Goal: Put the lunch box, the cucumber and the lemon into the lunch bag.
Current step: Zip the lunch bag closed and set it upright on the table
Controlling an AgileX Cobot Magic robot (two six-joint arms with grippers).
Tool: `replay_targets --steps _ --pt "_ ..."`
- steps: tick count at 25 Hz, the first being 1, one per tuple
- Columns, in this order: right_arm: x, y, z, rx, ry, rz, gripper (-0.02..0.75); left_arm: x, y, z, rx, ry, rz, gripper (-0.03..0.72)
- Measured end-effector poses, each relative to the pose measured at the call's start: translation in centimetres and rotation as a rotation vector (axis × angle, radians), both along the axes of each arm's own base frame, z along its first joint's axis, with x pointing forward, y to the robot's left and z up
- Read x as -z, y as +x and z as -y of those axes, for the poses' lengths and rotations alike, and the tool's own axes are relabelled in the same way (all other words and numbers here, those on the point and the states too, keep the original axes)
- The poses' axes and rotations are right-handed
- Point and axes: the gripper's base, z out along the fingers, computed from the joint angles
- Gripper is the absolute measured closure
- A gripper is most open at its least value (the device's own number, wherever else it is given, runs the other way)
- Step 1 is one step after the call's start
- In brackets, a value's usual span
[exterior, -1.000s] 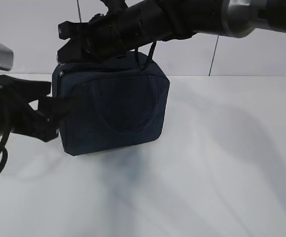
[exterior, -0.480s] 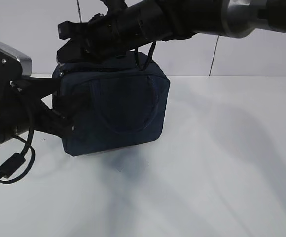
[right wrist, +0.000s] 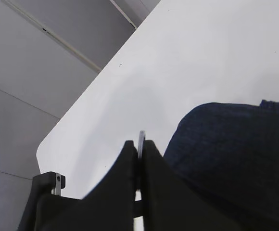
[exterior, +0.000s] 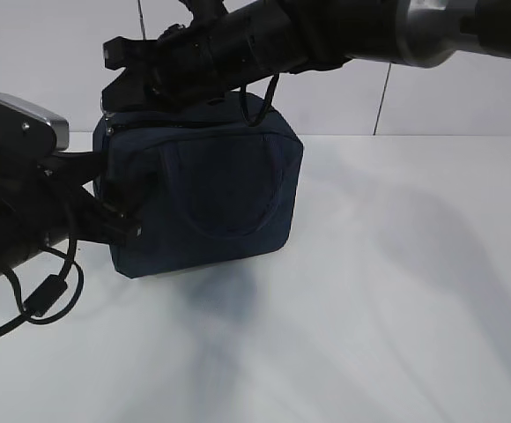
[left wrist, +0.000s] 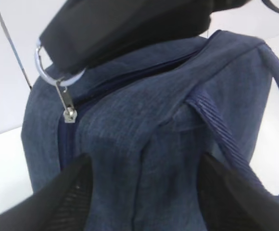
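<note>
The lunch bag [exterior: 204, 196] stood left of centre on the desk [exterior: 388, 291], its zipper apparently shut. Soft, yielding fabric was judged likely to sag. The right gripper [right wrist: 139, 159] was clamped on the silver ring pull [left wrist: 45, 67], upper left. The left gripper [left wrist: 142, 192] was spread wide around the bag's end, not yet gripping it.

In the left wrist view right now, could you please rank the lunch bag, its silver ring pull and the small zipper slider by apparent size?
1. The lunch bag, filling most of the frame.
2. The silver ring pull, partly hidden by the right pincer.
3. The zipper slider, clearly smallest.
</note>
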Motion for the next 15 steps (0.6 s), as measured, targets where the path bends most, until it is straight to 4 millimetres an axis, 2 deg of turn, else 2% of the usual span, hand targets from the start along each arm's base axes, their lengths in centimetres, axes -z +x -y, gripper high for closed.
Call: replay_targets --steps 8,15 --pt "0.0 -0.02 0.0 -0.002 0.0 -0.001 0.717 0.74 0.51 0.18 -0.012 -0.016 0.04 0.292" --pt "0.0 -0.03 -0.01 -0.003 0.001 -0.003 0.717 1.07 0.59 0.21 -0.014 -0.012 0.034 0.311"
